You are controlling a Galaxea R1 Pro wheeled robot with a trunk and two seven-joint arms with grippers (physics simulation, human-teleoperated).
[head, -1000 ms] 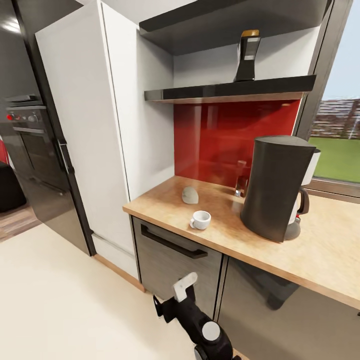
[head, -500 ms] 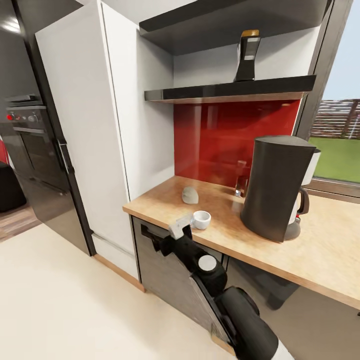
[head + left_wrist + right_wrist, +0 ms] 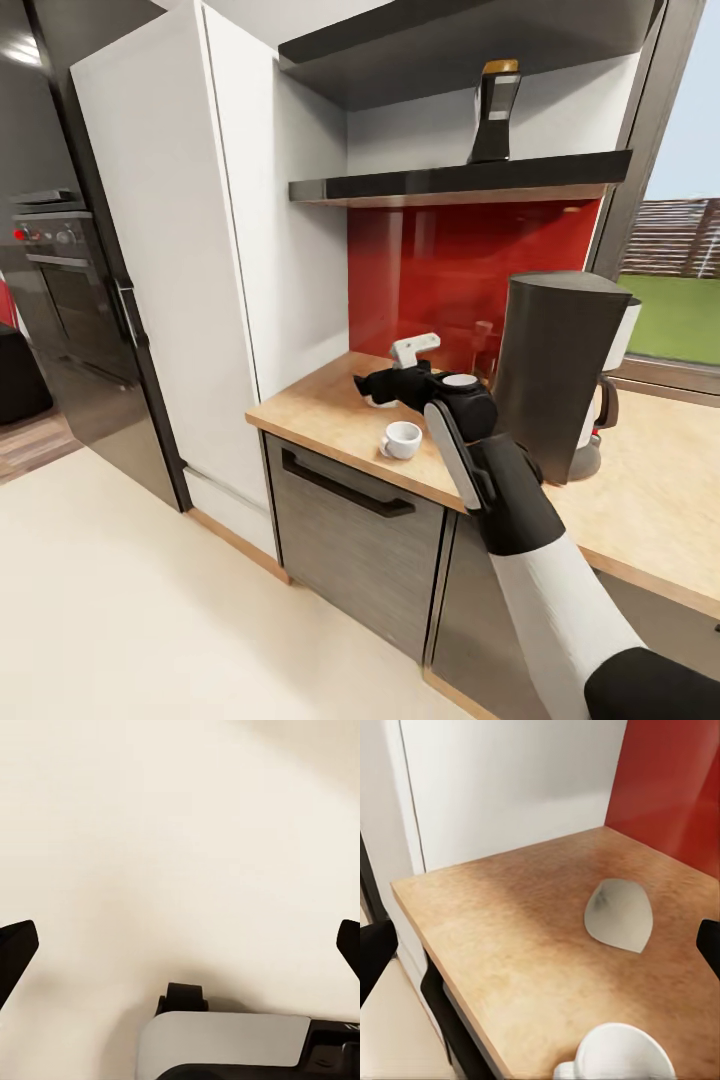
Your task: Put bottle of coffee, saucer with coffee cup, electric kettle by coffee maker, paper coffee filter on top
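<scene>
Both fingers of right gripper (image 3: 372,385) apart.

A: Any lettering on the bottle of coffee (image 3: 497,110) or the coffee maker (image 3: 555,372)?
B: None readable. Oven (image 3: 60,290) dials too blurred for any marks

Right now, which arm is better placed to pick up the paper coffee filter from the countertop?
The right. Its claw hovers open above the kitchen countertop, with the paper coffee filter just ahead of it. The left claw faces only pale floor.
</scene>
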